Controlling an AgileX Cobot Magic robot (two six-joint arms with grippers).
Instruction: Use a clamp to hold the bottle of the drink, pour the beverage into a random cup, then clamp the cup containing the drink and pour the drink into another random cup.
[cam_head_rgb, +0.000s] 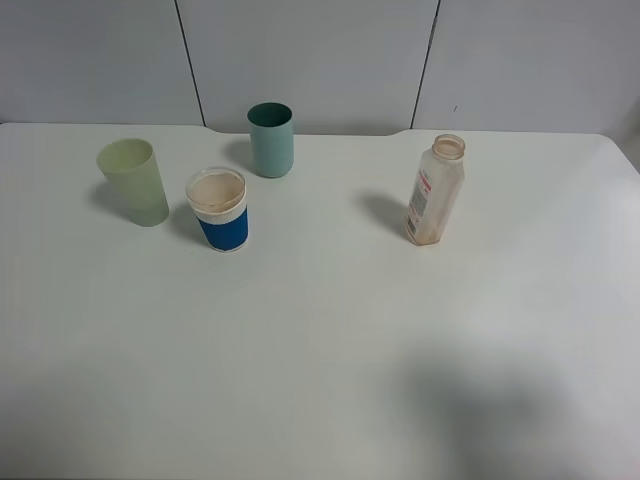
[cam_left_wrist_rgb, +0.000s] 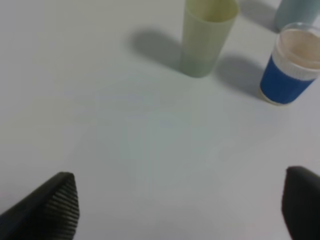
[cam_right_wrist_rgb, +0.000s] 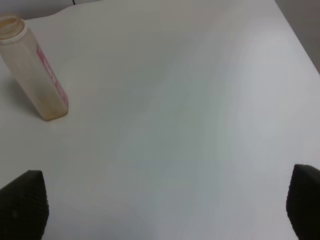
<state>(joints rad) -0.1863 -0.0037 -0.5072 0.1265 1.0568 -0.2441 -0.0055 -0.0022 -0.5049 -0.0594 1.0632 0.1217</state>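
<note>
The clear bottle (cam_head_rgb: 435, 195) with a white-and-pink label stands upright and uncapped at the table's right, also seen in the right wrist view as the bottle (cam_right_wrist_rgb: 37, 75); only a brownish tint shows near its base. The blue-banded white cup (cam_head_rgb: 220, 212) stands at the left, its inside tan; whether the beverage is in it I cannot tell. Beside it stands the pale yellow-green tumbler (cam_head_rgb: 133, 182). My left gripper (cam_left_wrist_rgb: 181, 205) is open and empty, short of the cup (cam_left_wrist_rgb: 292, 70) and tumbler (cam_left_wrist_rgb: 205, 35). My right gripper (cam_right_wrist_rgb: 166, 200) is open and empty, well apart from the bottle. Neither arm shows in the high view.
A teal tumbler (cam_head_rgb: 271, 140) stands behind the blue-banded cup, near the table's (cam_head_rgb: 320, 350) back edge. Grey wall panels rise behind the table. The table's right edge runs well away from the bottle in the right wrist view.
</note>
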